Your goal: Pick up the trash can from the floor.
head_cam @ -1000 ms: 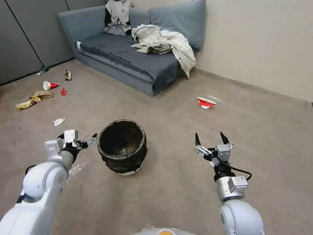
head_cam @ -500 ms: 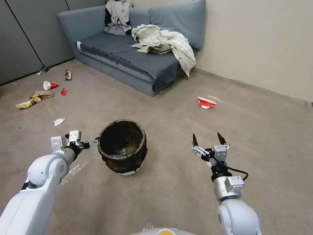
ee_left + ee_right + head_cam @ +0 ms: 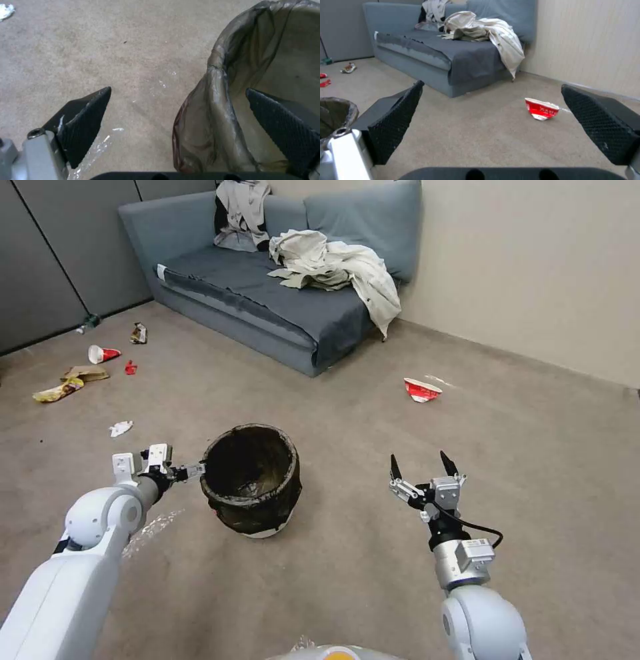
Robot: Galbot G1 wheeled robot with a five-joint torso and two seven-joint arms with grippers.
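The trash can (image 3: 252, 480) stands upright on the carpet floor (image 3: 360, 560), a white bin with a dark bag folded over its rim. My left gripper (image 3: 195, 471) is at the bin's left rim and open. In the left wrist view the bagged rim (image 3: 216, 75) runs between the fingers: one finger (image 3: 83, 117) hangs over the carpet outside, the other (image 3: 283, 130) is inside the bin. My right gripper (image 3: 419, 460) hovers open and holds nothing, well to the right of the bin. The bin's edge (image 3: 335, 112) also appears in the right wrist view.
A grey sofa (image 3: 267, 300) with heaped clothes (image 3: 333, 263) lines the back wall. A crushed red-and-white cup (image 3: 421, 389) lies beyond my right gripper. Wrappers and a cup (image 3: 87, 367) litter the far left, with a white tissue (image 3: 121, 429) and clear film (image 3: 153, 523) near my left arm.
My left gripper has moved right, up to the bin's rim. My right gripper has drifted slightly left. The bin has not moved.
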